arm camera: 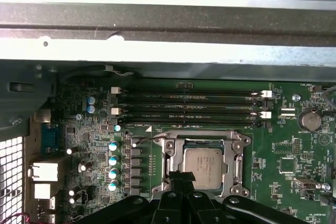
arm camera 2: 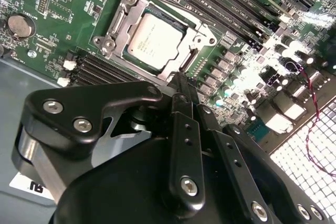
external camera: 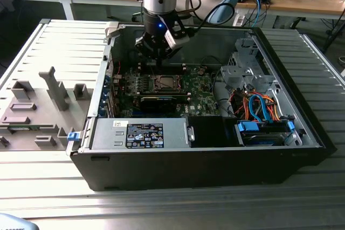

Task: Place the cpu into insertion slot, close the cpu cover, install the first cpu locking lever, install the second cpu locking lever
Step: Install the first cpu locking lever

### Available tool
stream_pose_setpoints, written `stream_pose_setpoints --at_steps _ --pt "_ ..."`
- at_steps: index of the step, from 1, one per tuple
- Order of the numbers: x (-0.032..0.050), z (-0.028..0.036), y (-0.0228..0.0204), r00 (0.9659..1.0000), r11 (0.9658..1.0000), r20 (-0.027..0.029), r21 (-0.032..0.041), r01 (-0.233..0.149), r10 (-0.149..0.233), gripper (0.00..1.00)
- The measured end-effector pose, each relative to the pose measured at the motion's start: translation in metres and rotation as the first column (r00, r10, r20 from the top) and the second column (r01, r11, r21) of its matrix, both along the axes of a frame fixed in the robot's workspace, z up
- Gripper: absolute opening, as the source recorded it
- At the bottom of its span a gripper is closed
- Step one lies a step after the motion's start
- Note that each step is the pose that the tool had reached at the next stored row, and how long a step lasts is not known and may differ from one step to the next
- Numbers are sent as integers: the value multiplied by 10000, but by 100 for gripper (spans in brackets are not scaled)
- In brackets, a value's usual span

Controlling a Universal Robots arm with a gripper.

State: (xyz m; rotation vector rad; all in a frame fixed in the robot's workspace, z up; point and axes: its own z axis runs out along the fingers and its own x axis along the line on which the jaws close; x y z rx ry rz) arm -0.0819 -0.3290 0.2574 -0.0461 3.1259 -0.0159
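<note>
The small flat square cpu (arm camera 2: 155, 41) with its pale silver-grey metal top lies seated in the insertion slot (arm camera: 208, 167), the dark square socket with a thin silver rim set in the green circuit board (arm camera: 286, 150), and the thin silver metal cpu cover (arm camera 2: 122, 18) frames it, lying flat around the chip with the top showing through its square window. The black end effector (arm camera 2: 181, 85) hangs just off one edge of that socket; in both wrist views its fingers (arm camera: 181, 181) are pressed together into one narrow tip with nothing pinched between them, the tip over the cover's rim, though contact with it cannot be judged. In the exterior view the end effector (external camera: 160, 57) sits above the socket inside the open black computer case (external camera: 215, 165), which rests on the ribbed grey metal counter (external camera: 59, 41). Beyond the socket run four long black memory slots (arm camera: 191, 107), and beside it stands a row of small silver-topped capacitors (arm camera: 112, 166). A round silver coin battery (arm camera: 310, 120) lies past the socket's other side.
</note>
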Motion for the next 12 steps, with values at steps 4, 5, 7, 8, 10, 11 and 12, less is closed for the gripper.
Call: stream_pose_setpoints --at_steps 4,5,7,8,10,11,12 --pt "-13 0 1 10000 10000 0 0 0 0 11" --pt "-15 0 1 10000 10000 0 -1 0 0 11" --pt "-20 0 2 10000 10000 0 0 0 0 11" --pt "-22 0 2 10000 10000 0 0 0 0 11" --pt "-26 -1 3 10000 10000 0 0 -1 1 11" --pt "-30 -1 3 10000 10000 0 0 0 0 11" --pt "-34 -1 3 10000 10000 0 0 0 0 11"
